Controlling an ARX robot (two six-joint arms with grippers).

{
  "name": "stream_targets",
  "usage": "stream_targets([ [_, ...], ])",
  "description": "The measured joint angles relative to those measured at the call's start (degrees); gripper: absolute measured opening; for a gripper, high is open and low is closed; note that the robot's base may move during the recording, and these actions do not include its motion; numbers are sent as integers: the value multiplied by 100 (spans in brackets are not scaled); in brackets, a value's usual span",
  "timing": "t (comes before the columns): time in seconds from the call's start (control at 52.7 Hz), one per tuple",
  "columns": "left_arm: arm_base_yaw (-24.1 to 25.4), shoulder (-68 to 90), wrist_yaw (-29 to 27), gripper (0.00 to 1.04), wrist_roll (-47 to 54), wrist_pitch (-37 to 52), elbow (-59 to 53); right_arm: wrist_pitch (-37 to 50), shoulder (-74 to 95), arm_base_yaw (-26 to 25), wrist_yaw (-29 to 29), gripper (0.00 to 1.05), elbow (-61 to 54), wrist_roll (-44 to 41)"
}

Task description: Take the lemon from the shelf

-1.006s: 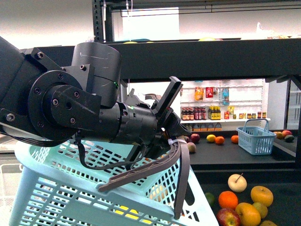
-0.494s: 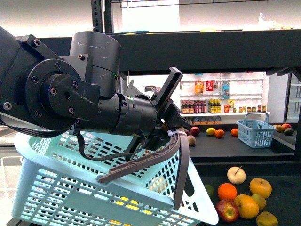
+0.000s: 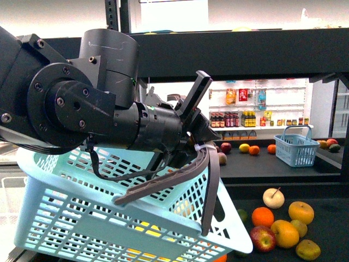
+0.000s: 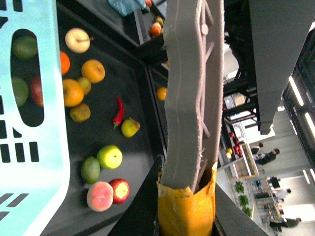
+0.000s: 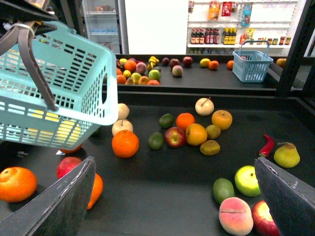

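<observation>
On the rear tray of the shelf (image 5: 197,81), right of its middle, the lemon (image 5: 204,62) lies just beside an orange (image 5: 213,64) and near a small blue basket (image 5: 251,65), well apart from both grippers. Over the front tray's scattered fruit, the right gripper (image 5: 174,164) hangs with its fingers (image 5: 64,201) spread wide and empty. The left gripper (image 3: 196,128) carries a tilted pale teal basket (image 3: 82,218) by its grey handle (image 3: 210,185); its fingers clamp that handle.
</observation>
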Motion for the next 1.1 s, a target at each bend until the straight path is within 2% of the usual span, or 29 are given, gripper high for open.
stream_targets([
  [0.114,181,0,-363,11,-256,409,-22,0,0,0,0,97,0,0],
  [0.266,636,-9,-1119,11,-1069,1078,-157,0,0,0,0,97,0,0],
  [0.437,1458,-120,-2229,11,-2006,1657,-476,0,0,0,0,97,0,0],
  [0.589,2116,-197,-2900,11,-2562,2002,-719,0,0,0,0,97,0,0],
  [0.816,2865,-210,-3008,11,-3106,2892,-1099,0,0,0,0,97,0,0],
  [1.101,3471,-142,-2664,11,-3482,4116,-1453,0,0,0,0,97,0,0],
])
